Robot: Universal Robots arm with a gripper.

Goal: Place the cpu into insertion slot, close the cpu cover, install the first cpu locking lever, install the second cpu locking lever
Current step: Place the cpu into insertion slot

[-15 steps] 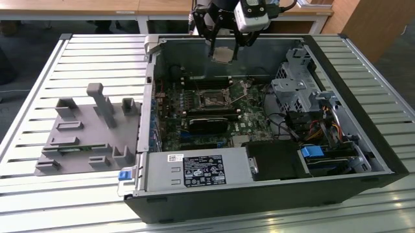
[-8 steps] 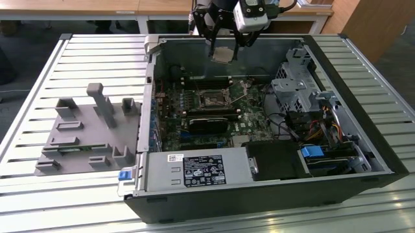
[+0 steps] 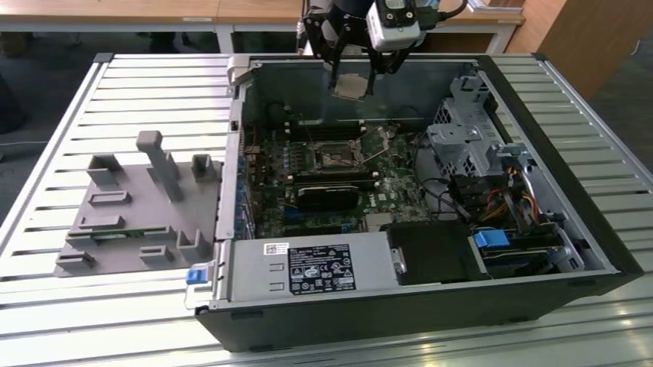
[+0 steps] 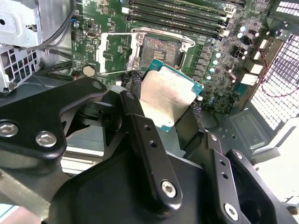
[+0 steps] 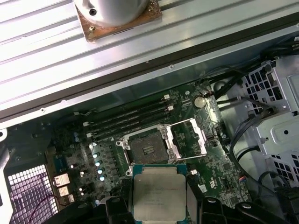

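A: What writing can be read?
B: Nearest, a white label [image 3: 318, 269] is seen — its print cannot be made out.
A: And the cpu [image 3: 350, 88]?
B: Past the bare slot [image 3: 335, 158] and raised cover [image 5: 172, 142] — it is pinched between the fingers [image 4: 145, 135] of the gripper [image 3: 352, 81], held above both.

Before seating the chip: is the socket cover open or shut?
Open: the cover lies swung beside the empty socket; the fingers hold the chip.

An open computer case [image 3: 408, 325] sits on a metal table [image 3: 153, 92]. A grey holder [image 3: 133, 218] lies beside it, on the exterior view's left.
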